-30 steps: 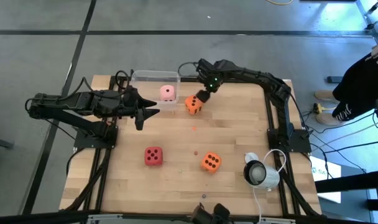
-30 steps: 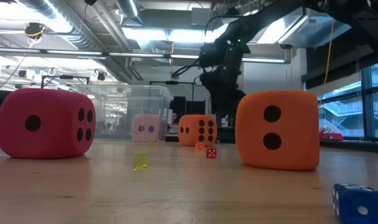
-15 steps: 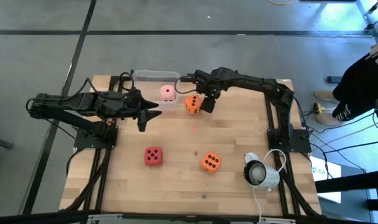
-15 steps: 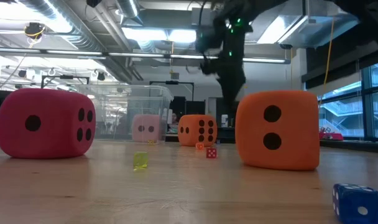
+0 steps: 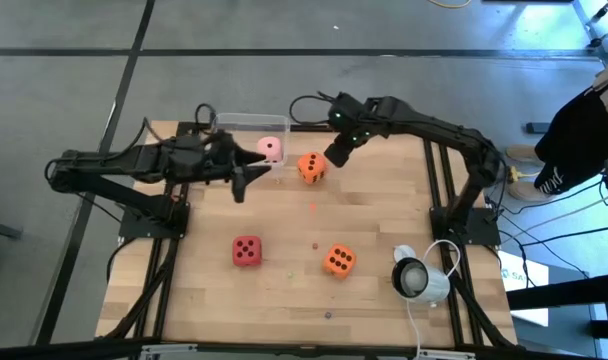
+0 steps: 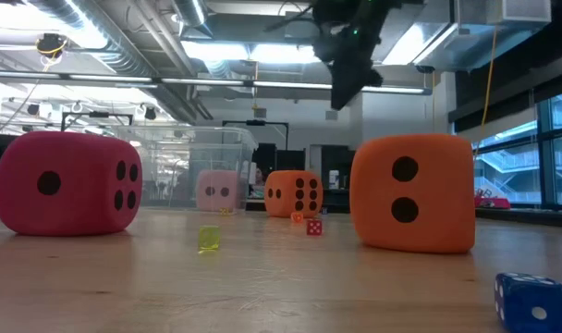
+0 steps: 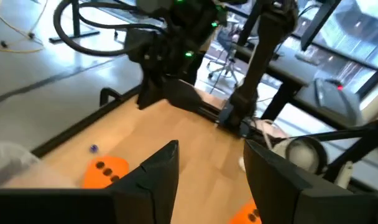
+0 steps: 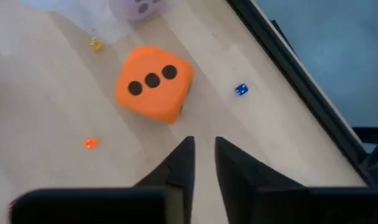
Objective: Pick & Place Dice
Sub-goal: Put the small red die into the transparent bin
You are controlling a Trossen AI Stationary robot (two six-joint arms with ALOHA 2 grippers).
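- The wooden table (image 5: 284, 215) carries four dice and a clear plastic box (image 5: 246, 127) at its far edge.
- The left arm's fingers (image 5: 256, 172) hang above the table just beside the clear box, spread apart with nothing between them.
- The right arm's fingers (image 5: 336, 155) are raised off the table, nearly closed with only a narrow gap, and empty.
- One orange die (image 5: 311, 167) sits on the table just beside the right fingers, between the two arms; in the right wrist view its top shows three pips in a row.
- The pale pink die (image 5: 270, 149) lies in the clear box, just past the left fingers and near that orange die.
- The red die (image 5: 247, 251) rests on the table well apart from both sets of fingers, on the near side.
- The second orange die (image 5: 338, 260) sits near the red one, also far from the fingers.
- Tiny coloured dice, one blue (image 8: 240, 89), dot the table near the right fingers.
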